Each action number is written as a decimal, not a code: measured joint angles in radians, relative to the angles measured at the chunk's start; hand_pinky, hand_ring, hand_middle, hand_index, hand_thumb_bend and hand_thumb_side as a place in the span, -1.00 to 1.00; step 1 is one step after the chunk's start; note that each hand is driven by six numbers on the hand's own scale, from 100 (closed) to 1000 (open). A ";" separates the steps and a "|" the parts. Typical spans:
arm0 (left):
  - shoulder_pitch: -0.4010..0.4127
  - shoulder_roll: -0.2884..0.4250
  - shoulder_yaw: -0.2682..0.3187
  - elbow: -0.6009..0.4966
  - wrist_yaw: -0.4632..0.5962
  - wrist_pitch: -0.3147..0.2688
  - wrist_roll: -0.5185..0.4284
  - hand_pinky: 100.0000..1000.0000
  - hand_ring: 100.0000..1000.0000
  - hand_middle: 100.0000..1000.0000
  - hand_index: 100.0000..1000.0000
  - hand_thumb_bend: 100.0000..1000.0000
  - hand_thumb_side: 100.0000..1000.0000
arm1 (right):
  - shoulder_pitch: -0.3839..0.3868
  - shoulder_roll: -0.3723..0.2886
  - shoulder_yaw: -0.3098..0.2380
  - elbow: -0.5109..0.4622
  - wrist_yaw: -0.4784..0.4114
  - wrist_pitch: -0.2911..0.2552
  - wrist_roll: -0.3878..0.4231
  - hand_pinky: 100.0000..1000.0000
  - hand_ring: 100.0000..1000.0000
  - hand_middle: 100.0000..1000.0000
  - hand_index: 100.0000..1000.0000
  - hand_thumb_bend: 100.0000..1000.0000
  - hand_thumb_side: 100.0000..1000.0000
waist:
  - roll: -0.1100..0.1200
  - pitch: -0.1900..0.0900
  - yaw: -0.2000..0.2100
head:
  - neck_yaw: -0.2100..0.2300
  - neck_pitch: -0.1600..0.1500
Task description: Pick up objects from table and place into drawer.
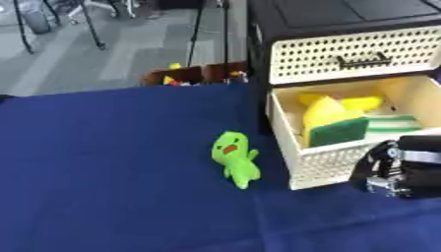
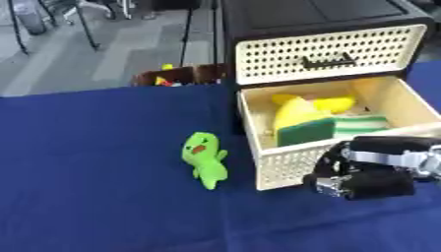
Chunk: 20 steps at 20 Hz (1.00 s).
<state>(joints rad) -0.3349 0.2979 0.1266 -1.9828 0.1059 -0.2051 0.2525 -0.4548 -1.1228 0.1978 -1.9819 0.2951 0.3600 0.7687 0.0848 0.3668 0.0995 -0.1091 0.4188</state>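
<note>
**Filling the drawer: some things in, one green toy left out**

Starting nearest: blue table (image 1: 103,197) bare along the front edge. At the right, just in front of the open drawer, right hand (image 2: 366,183) low over the cloth, black and silver, wrist toward the right edge. Cannot tell whether fingers are apart or together; nothing seen in it. Left hand nowhere in either view.

Further back, near mid-table: green toy (image 1: 234,158) lying flat on the cloth, just left of the drawer's front corner, not touching it, apart from the hand. Looks like the one item left to move.

Beyond that: lower drawer (image 1: 323,165) pulled out, cream with a perforated front. Inside already: yellow toy (image 1: 323,110), green-and-yellow sponge (image 1: 337,130) leaning against it, pale striped piece to the right, too blurred to name. Upper drawer (image 1: 353,54) closed.

Judged as partly done: several things stowed, green toy not yet picked up, drawer open and with room to spare.
</note>
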 measured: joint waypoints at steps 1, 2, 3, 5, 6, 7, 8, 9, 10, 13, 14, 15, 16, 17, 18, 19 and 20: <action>0.000 0.000 0.000 0.000 0.000 0.000 0.000 -0.25 0.13 0.17 0.55 -0.37 0.74 | -0.007 0.003 0.002 0.007 0.007 0.003 0.000 -0.17 0.40 0.46 0.64 -0.68 1.00 | 0.000 0.001 0.001 | -0.002 0.000; 0.000 0.000 0.000 0.000 0.001 0.000 0.000 -0.25 0.13 0.17 0.55 -0.37 0.75 | -0.015 0.007 0.006 0.016 0.016 0.005 0.000 -0.16 0.41 0.47 0.65 -0.68 1.00 | 0.000 0.001 0.001 | -0.004 -0.001; 0.000 -0.002 0.000 0.000 0.001 0.000 0.000 -0.25 0.13 0.17 0.55 -0.37 0.75 | -0.022 0.012 0.008 0.027 0.022 0.006 0.000 -0.15 0.42 0.48 0.65 -0.67 1.00 | 0.001 0.001 0.001 | -0.006 -0.002; 0.002 -0.008 0.000 0.000 0.002 0.000 -0.001 -0.25 0.13 0.17 0.55 -0.38 0.75 | -0.039 0.020 0.014 0.048 0.033 0.006 -0.001 -0.15 0.42 0.48 0.65 -0.66 1.00 | 0.001 0.002 0.001 | -0.009 -0.007; 0.003 -0.008 0.000 0.000 0.002 0.001 -0.002 -0.25 0.13 0.17 0.55 -0.38 0.76 | -0.047 0.025 0.017 0.060 0.038 0.004 -0.002 -0.15 0.42 0.48 0.65 -0.65 1.00 | 0.001 0.004 0.001 | -0.011 -0.009; 0.004 -0.009 0.000 0.000 0.003 0.001 -0.003 -0.24 0.13 0.17 0.55 -0.38 0.76 | -0.053 0.029 0.019 0.070 0.041 0.002 -0.004 -0.14 0.42 0.48 0.65 -0.64 1.00 | 0.002 0.004 0.001 | -0.013 -0.010; 0.007 -0.009 0.000 0.000 0.003 0.002 -0.004 -0.24 0.14 0.17 0.55 -0.38 0.76 | -0.060 0.034 0.021 0.081 0.043 0.000 -0.006 -0.14 0.42 0.48 0.65 -0.64 1.00 | 0.003 0.004 0.002 | -0.015 -0.011; 0.008 -0.011 0.000 0.000 0.003 0.003 -0.005 -0.24 0.14 0.17 0.55 -0.38 0.76 | -0.066 0.038 0.024 0.090 0.046 -0.002 -0.009 -0.14 0.43 0.49 0.65 -0.63 1.00 | 0.003 0.004 0.002 | -0.016 -0.013; 0.008 -0.014 0.000 0.000 0.004 0.003 -0.006 -0.23 0.14 0.17 0.55 -0.39 0.76 | -0.072 0.042 0.025 0.098 0.047 -0.005 -0.011 -0.14 0.43 0.49 0.65 -0.62 1.00 | 0.003 0.005 0.003 | -0.016 -0.016; 0.008 -0.017 0.000 0.000 0.008 0.002 -0.013 -0.23 0.14 0.17 0.55 -0.40 0.77 | -0.089 0.052 0.031 0.120 0.052 -0.012 -0.018 -0.14 0.43 0.50 0.65 -0.61 1.00 | 0.003 0.007 0.003 | -0.016 -0.018; 0.008 -0.017 0.000 0.000 0.008 0.003 -0.014 -0.23 0.14 0.17 0.55 -0.41 0.78 | -0.095 0.056 0.033 0.126 0.056 -0.015 -0.021 -0.13 0.44 0.50 0.65 -0.60 1.00 | 0.004 0.007 0.003 | -0.016 -0.018; 0.008 -0.017 0.000 0.000 0.009 0.003 -0.016 -0.23 0.14 0.17 0.55 -0.42 0.78 | -0.101 0.059 0.036 0.133 0.059 -0.017 -0.023 -0.13 0.44 0.50 0.65 -0.60 1.00 | 0.004 0.007 0.003 | -0.016 -0.018; 0.009 -0.018 0.000 0.000 0.010 0.003 -0.018 -0.22 0.14 0.18 0.55 -0.42 0.78 | -0.108 0.064 0.037 0.140 0.062 -0.019 -0.026 -0.13 0.44 0.50 0.65 -0.59 1.00 | 0.004 0.008 0.003 | -0.016 -0.018; 0.009 -0.018 0.000 0.000 0.012 0.003 -0.020 -0.22 0.14 0.18 0.55 -0.42 0.78 | -0.115 0.068 0.039 0.148 0.067 -0.022 -0.029 -0.13 0.44 0.50 0.65 -0.59 1.00 | 0.004 0.008 0.004 | -0.016 -0.018; 0.010 -0.021 0.000 0.000 0.013 0.004 -0.022 -0.22 0.14 0.18 0.55 -0.43 0.79 | -0.123 0.073 0.041 0.157 0.073 -0.024 -0.033 -0.12 0.45 0.52 0.65 -0.57 1.00 | 0.004 0.009 0.004 | -0.016 -0.019; 0.010 -0.024 0.000 0.000 0.015 0.004 -0.023 -0.22 0.15 0.18 0.55 -0.43 0.79 | -0.132 0.079 0.043 0.168 0.078 -0.025 -0.038 -0.12 0.46 0.52 0.65 -0.57 1.00 | 0.004 0.009 0.005 | -0.017 -0.021; 0.010 -0.026 0.000 0.000 0.017 0.005 -0.025 -0.22 0.15 0.18 0.55 -0.43 0.79 | -0.141 0.086 0.044 0.180 0.083 -0.027 -0.042 -0.12 0.46 0.52 0.66 -0.56 1.00 | 0.004 0.009 0.006 | -0.017 -0.023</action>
<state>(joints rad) -0.3246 0.2722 0.1261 -1.9828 0.1228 -0.2005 0.2276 -0.5955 -1.0372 0.2420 -1.8023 0.3777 0.3330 0.7263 0.0885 0.3760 0.1050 -0.1257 0.3962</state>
